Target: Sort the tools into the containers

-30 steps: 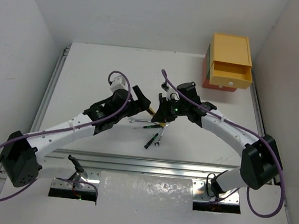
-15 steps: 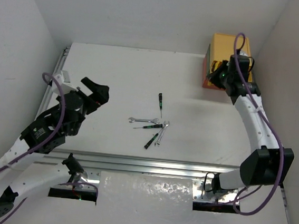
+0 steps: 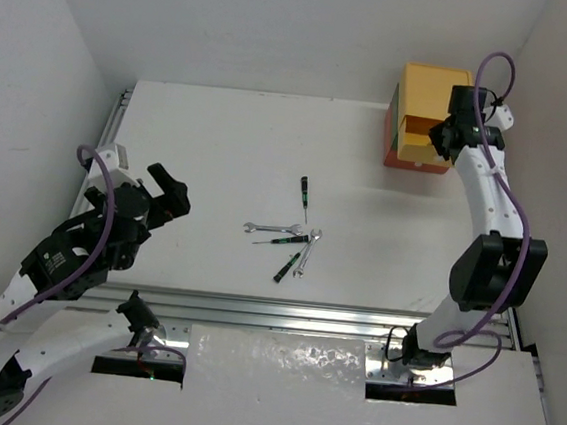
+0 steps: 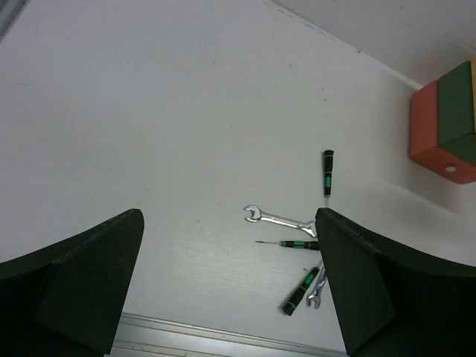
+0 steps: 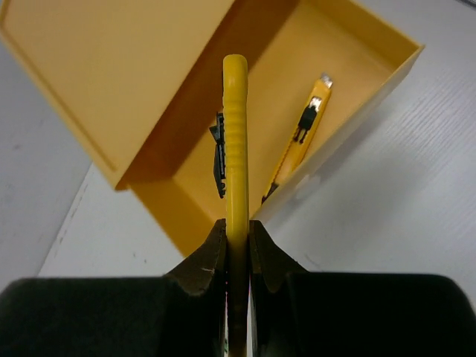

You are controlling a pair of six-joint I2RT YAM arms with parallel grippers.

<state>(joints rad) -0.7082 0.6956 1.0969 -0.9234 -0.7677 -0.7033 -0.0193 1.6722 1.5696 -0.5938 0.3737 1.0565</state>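
Five tools lie on the table (image 3: 220,146) near its middle: three thin black-green screwdrivers (image 3: 305,189) and two silver wrenches (image 3: 267,228), close together and partly touching. The left gripper (image 4: 230,223) hangs above the left part of the table with its jaws wide apart and nothing between them.

At the far right corner, the right gripper (image 5: 236,230) is closed tightly on a yellow tool (image 5: 236,134) with a black part on its side. It is seen edge-on, so I cannot tell which kind of tool it is. The tool points into the pulled-out yellow drawer (image 5: 312,52), where a yellow-black utility knife (image 5: 301,137) already lies along the front wall. The green drawer (image 4: 455,100) and the orange-red drawer (image 4: 428,123) below look closed.

I judge that the main risk is in the release. The held end of the tool seems to be over the near corner of the drawer, not fully inside. If the jaws open here, the tool can catch on the rim and tip out onto the table. It can also fall across the knife and stick up, which would later block the drawer from closing. Pressing down on the extended drawer could shift the stack.
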